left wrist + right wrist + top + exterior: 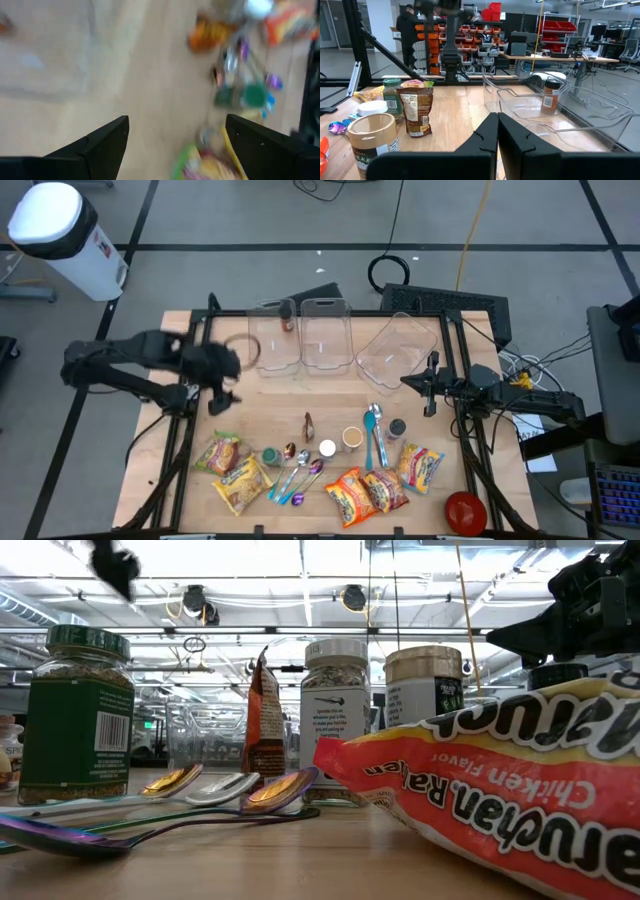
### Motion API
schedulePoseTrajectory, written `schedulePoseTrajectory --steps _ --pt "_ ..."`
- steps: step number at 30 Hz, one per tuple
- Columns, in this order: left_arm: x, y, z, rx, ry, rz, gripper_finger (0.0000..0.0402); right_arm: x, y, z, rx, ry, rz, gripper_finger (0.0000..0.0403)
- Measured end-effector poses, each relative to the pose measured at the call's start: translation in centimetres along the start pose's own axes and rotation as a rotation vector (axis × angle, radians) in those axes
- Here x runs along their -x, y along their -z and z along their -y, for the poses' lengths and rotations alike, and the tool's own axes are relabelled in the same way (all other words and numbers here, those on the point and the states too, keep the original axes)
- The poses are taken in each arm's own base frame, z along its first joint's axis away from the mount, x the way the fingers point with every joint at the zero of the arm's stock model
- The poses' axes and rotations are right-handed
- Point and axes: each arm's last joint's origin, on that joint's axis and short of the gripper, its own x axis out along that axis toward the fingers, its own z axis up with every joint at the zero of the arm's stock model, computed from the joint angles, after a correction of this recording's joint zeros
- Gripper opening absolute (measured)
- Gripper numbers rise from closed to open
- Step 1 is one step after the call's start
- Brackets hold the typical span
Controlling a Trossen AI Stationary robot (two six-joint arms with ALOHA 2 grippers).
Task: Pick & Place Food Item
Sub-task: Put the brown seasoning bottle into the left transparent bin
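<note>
High view: left gripper [222, 385] hangs over bare surface [270, 405] on the left, just short of the bins, fingers spread wide, nothing in them. Looks like it's between a drop and the next pick, my guess. Right gripper [428, 388] parked at the right edge near the tilted bin [396, 347], fingers closed, empty, waiting. Three clear bins in a row at the far side; the left bin [272, 335] has a small jar [289, 319] in it, the middle bin [325, 335] looks empty. Food still to pick sits in a cluster along the near edge: ramen packs [366, 492], chip bags [232, 467], spice jars [351, 438], a brown pouch [308, 424], spoons [375, 435]. Kept close together, likely so either arm can reach.

Low view: green-label jar [74, 715], spoons [185, 783], pouch [265, 722], two more jars, ramen pack [520, 795] right in front. All upright or lying flat on the surface, untouched.

Left wrist view: blurred. Both fingers [102, 142] stand far apart, only bare wood between them, items farther off.

Right wrist view: fingers [495, 137] pressed together, pointing across the surface. Pouch [417, 112] and jar [372, 137] to one side, bin with small jar [550, 97] to the other. Person [409, 30] in the room beyond.
</note>
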Motion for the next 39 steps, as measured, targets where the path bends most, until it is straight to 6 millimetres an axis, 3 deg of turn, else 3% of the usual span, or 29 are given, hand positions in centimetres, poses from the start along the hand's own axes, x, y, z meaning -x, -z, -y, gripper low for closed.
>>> schedulePoseTrajectory --steps 7,13,23,31,39 --pt "-6.9 4.0 1.6 0.245 0.033 -0.245 0.0335 0.0 0.0 0.0 0.0 0.0 0.0 0.0" --pt "-11.3 5.8 2.4 0.282 0.091 -0.304 0.0335 0.0 0.0 0.0 0.0 0.0 0.0 0.0" --pt "-13.5 6.2 3.8 0.184 0.087 -0.286 0.0335 0.0 0.0 0.0 0.0 0.0 0.0 0.0" --pt "-15.1 6.7 5.2 -0.057 0.105 -0.313 0.0335 0.0 0.0 0.0 0.0 0.0 0.0 0.0" --pt "-16.5 7.6 5.9 -0.261 0.007 -0.301 0.0335 0.0 0.0 0.0 0.0 0.0 0.0 0.0"
